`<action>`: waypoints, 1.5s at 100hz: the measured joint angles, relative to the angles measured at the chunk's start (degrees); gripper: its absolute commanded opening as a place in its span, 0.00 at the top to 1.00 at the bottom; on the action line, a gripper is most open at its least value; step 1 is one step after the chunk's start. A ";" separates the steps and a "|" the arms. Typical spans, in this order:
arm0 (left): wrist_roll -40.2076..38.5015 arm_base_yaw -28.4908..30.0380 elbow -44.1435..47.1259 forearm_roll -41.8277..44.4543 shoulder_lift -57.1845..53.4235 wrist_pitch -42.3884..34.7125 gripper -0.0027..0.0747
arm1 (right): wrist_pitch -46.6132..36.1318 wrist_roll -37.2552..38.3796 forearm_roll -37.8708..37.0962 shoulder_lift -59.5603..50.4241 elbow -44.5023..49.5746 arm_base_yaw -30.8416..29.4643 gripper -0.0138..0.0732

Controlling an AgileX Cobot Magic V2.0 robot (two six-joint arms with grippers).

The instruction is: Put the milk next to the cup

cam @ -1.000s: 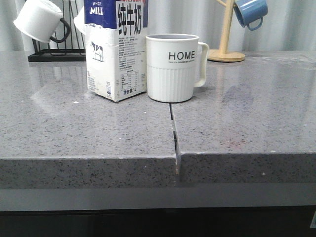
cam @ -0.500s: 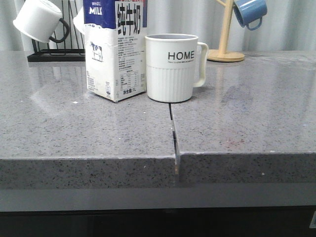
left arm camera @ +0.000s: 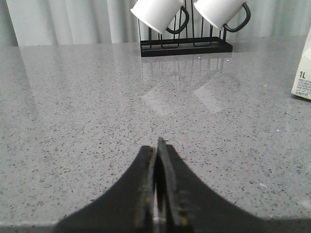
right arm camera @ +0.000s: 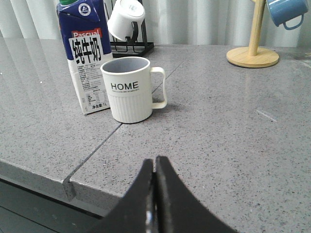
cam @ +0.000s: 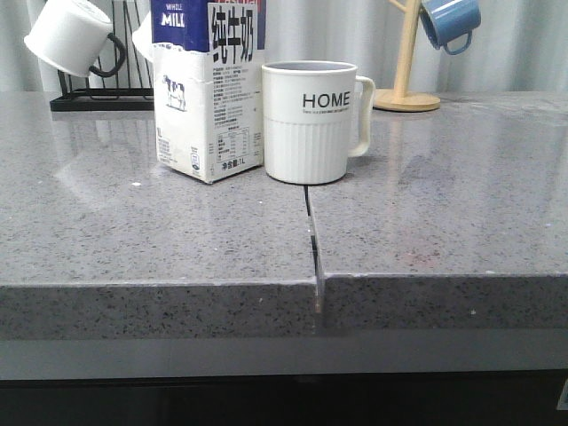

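milk: tall white carton with dark blue top, cow picture, "WHOLE MILK" print (cam: 209,89), stands upright just left of the cup, sides near touching; placement looks done
cup: white ribbed mug, black "HOME" lettering, white handle (cam: 310,122), handle turned away from the milk, so carton fits close
left tool (left arm camera: 159,145): fingers pressed together, holding nothing, over bare grey speckled desk (cam: 444,213), well apart from cup
right tool (right arm camera: 154,167): pressed together, empty, near desk front edge, cup beyond it
around: black wire rack with smooth white mugs (left arm camera: 187,29) behind the milk; wooden stand with blue mug (cam: 450,22) behind cup's handle side
obstruction: none near cup; desk seam (cam: 312,240) runs from under cup
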 measured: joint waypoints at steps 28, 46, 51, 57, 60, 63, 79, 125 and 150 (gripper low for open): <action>0.00 0.00 0.00 0.00 0.00 0.00 0.99 | 0.00 0.00 0.00 0.00 0.00 0.00 0.92; -0.10 0.00 0.00 0.00 0.00 0.00 0.99 | 0.00 0.00 0.00 0.00 0.00 0.00 0.92; -0.10 0.00 0.00 0.00 0.00 0.00 0.99 | 0.00 0.00 0.00 0.00 0.00 0.00 0.92; -0.10 0.00 0.00 0.00 0.00 0.00 0.99 | 0.00 0.00 0.00 0.00 0.00 0.00 0.92; -0.10 0.00 0.00 0.00 0.00 0.00 0.99 | -0.27 0.00 0.00 0.00 0.13 0.00 0.92; -0.10 0.00 0.00 0.00 0.00 0.00 0.99 | -0.84 0.00 0.00 0.00 0.24 -0.11 0.92; -0.10 0.00 0.00 0.00 0.00 0.00 0.99 | -4.34 0.00 0.00 0.00 2.92 -4.56 0.92; -0.10 0.00 0.00 0.00 0.00 0.00 0.99 | -15.06 0.00 0.00 0.00 15.52 -26.76 0.92; -0.10 0.00 0.00 0.00 0.00 0.10 0.99 | -18.84 0.00 -0.93 -2.41 18.17 -27.12 0.92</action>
